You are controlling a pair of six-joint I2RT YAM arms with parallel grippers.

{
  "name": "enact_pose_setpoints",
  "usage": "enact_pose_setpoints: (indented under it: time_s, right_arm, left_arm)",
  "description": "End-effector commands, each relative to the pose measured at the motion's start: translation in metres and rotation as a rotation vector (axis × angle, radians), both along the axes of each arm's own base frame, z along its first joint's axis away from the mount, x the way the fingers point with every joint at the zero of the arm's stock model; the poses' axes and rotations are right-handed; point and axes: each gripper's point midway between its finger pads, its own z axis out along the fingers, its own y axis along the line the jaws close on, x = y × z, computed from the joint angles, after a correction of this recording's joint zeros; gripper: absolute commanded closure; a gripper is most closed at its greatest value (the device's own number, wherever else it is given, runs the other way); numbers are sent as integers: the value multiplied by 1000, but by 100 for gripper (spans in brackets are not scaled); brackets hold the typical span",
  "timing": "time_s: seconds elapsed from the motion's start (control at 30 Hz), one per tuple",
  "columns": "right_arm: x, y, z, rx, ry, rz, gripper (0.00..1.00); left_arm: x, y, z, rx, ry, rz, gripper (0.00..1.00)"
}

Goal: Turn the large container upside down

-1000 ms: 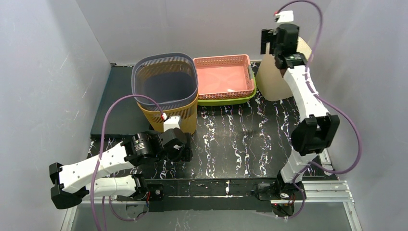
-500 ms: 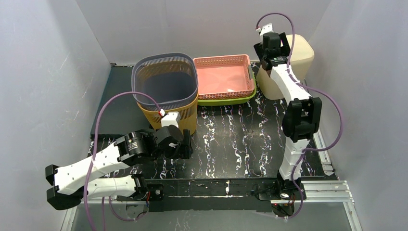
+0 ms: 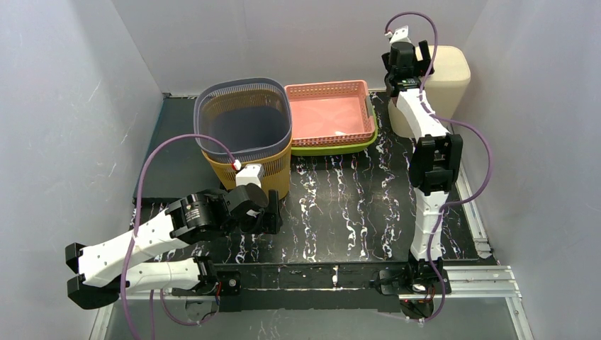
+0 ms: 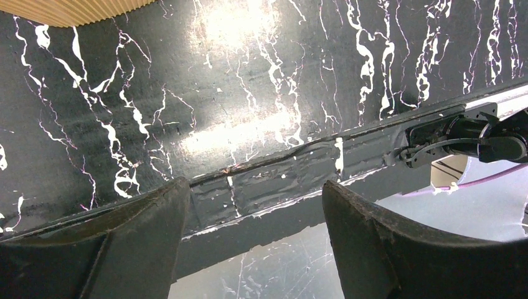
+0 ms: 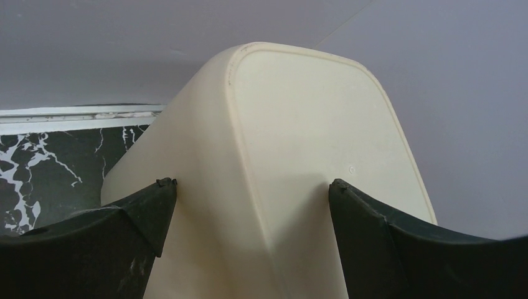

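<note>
Right pincer [image 5: 250, 182] apart, framing bottom-up cream bin [image 5: 311, 124], left pincer [image 4: 254, 182] apart over tabletop [image 4: 249, 81] near edge

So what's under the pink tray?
A green tray: only its front and right edges peek out below the pink tray. The rest of it is covered, so I can't see whether anything lies between them.
</note>
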Motion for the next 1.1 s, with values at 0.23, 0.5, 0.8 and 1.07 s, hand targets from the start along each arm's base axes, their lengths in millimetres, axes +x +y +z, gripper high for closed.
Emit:
enact_pose_setpoints:
  time_s: [0.23,0.5,0.8,1.07]
  right_arm:
    - [0,2,23,109,-44,27,1]
    - [-27,28,117,219,-178,157,2]
    - [-103,117,134,519,-113,420,1]
    - [-212,186,135,1058,-17,570,4]
  left_arm:
    - [-3,1,11,-13,-3,-24,24]
    - [-6,-14,28,-105,-35,-104,24]
    - [-4,-6,50,-146,-97,-107,24]
    - [3,30,83,-176,-203,-25,24]
